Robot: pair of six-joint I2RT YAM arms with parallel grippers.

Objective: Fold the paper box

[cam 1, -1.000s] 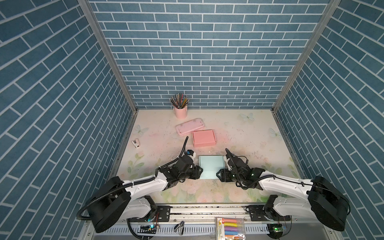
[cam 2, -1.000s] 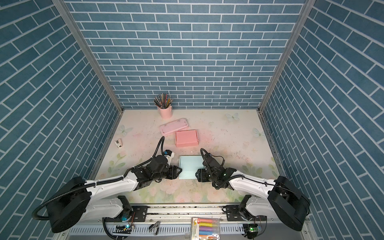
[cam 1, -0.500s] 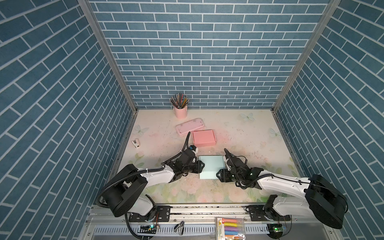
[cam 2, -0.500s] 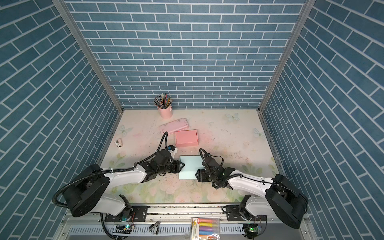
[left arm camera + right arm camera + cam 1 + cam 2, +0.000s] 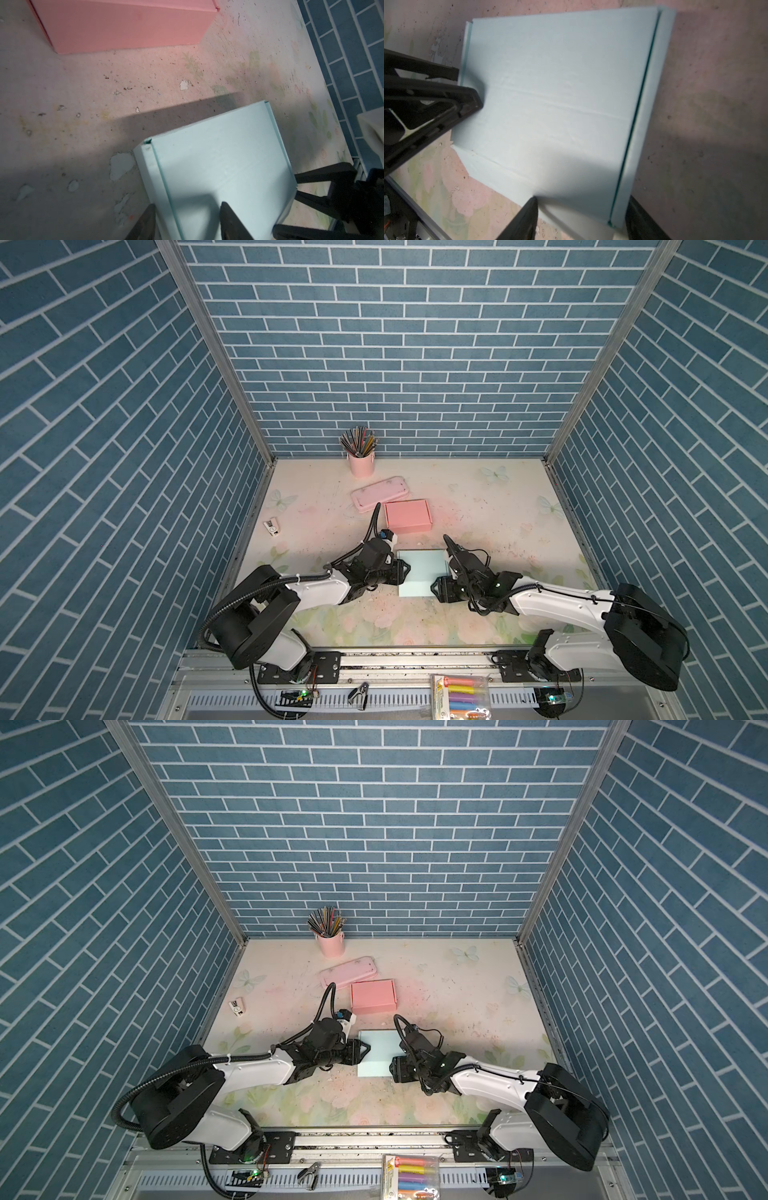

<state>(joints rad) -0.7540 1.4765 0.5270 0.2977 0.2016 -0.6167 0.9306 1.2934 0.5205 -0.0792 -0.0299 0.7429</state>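
Observation:
The light blue paper box (image 5: 420,572) (image 5: 379,1054) lies flat on the table's front middle, its lid down but its front flap not tucked in. My left gripper (image 5: 402,572) (image 5: 187,218) is at its left edge, open. One finger (image 5: 145,220) is beside the box's side wall (image 5: 149,166) and the other (image 5: 230,222) is over the lid. My right gripper (image 5: 438,587) (image 5: 581,218) is open around the box's front right corner. One of its fingers (image 5: 525,218) sits at the front flap (image 5: 492,166) and the other (image 5: 639,218) against the side wall.
A closed pink box (image 5: 407,516) sits just behind the blue one, with a flat pink case (image 5: 380,493) and a pink cup of pencils (image 5: 360,460) further back. A small white item (image 5: 272,527) lies by the left wall. Crayons (image 5: 459,695) and a clip (image 5: 359,693) rest on the front rail.
My left gripper has slid a little further back along the box's left edge and its jaws have narrowed. The right gripper and the box have stayed in place.

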